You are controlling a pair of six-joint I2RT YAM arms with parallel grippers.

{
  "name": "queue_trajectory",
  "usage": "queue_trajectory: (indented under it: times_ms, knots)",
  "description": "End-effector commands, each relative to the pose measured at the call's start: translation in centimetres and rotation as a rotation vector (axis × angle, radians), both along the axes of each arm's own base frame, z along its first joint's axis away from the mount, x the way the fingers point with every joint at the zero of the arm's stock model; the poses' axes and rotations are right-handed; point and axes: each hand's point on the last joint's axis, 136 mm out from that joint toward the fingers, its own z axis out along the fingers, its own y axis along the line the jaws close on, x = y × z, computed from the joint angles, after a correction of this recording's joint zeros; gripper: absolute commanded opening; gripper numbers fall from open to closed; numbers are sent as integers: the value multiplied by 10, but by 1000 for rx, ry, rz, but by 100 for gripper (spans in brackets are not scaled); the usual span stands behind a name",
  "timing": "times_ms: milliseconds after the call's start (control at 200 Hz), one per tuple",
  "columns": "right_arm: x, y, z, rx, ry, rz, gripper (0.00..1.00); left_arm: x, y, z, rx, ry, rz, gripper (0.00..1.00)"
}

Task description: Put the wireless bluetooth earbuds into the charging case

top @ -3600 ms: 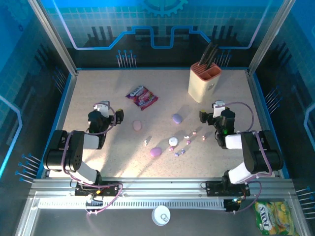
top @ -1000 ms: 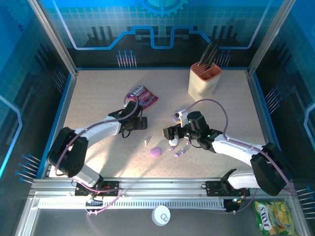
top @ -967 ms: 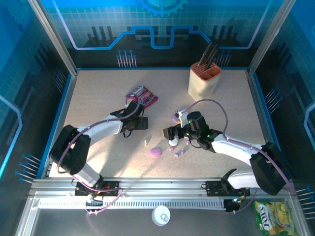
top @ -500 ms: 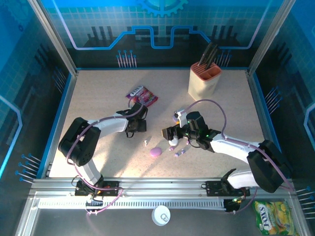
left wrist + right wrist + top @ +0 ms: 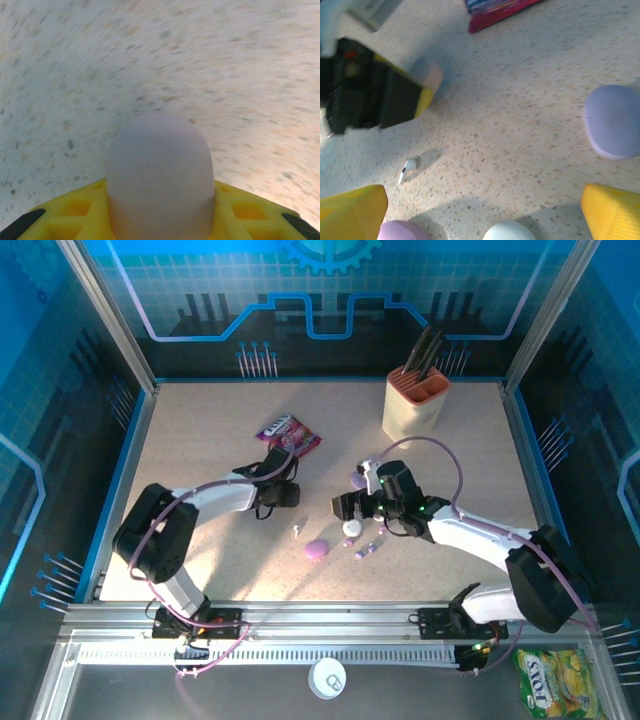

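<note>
The speckled bench carries everything. Both arms reach in toward its middle.

A tan knife block stands upright at the far right. A red snack packet lies flat at the far centre, just beyond the left arm's wrist.

The left fingers are closed against a pale pink oval case. Their yellow pads touch it on both sides, and its rounded end pokes out ahead of them, close above the bench.

The right fingers stand wide apart and hold nothing. They hover over the group of cases. A white case and a lilac case sit at the near edge of the right wrist view, between the two yellow tips. A purple case lies beyond the other tip.

The earbuds are loose on the bench, none of them in a case. A white earbud lies on its side between the pink case and the lilac case, apart from both. A few tiny pink and lilac earbuds are scattered just right of the white case, too small to tell apart.
</note>
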Motion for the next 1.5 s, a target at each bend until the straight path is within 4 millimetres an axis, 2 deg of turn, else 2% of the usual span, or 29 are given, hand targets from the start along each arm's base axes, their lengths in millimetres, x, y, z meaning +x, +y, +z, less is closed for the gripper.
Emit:
queue_trajectory:
  times_ms: [0,110,205,315,430,585,675,795,1035,1095,1170,1246,1331,1406,1496]
  knots:
    - [5,-26,10,30,89,-126,100,4,-33,40,-112,-190,-242,34]
    - [7,-34,25,189,156,-159,100,-4,-51,63,-175,-316,-404,34]
    - [0,-25,49,338,176,-38,97,-12,-66,77,-208,-408,-556,34]
    - [-8,-19,62,413,235,38,90,-23,-81,84,-241,-461,-712,36]
    - [-18,-15,62,396,341,72,87,-34,-96,92,-296,-497,-838,38]
    - [-25,-6,56,409,454,85,74,-42,-109,101,-318,-578,-948,38]
    - [-29,4,57,424,478,113,69,-46,-115,103,-296,-632,-1007,38]
    - [-34,20,56,409,491,167,67,-51,-123,106,-280,-675,-1057,37]
    - [-30,34,52,419,499,183,56,-63,-130,98,-254,-674,-1120,37]
    - [-28,34,50,417,501,175,51,-65,-132,98,-255,-675,-1126,37]
    - [-27,34,48,415,505,169,40,-66,-132,99,-250,-684,-1130,37]
    - [-27,35,47,418,509,167,35,-67,-133,99,-247,-691,-1135,37]
    - [-27,35,48,420,510,164,35,-68,-131,97,-238,-694,-1141,38]
    - [-25,34,50,423,500,155,42,-69,-130,92,-224,-691,-1146,38]
    - [-24,33,54,426,491,149,40,-70,-128,90,-217,-690,-1141,38]
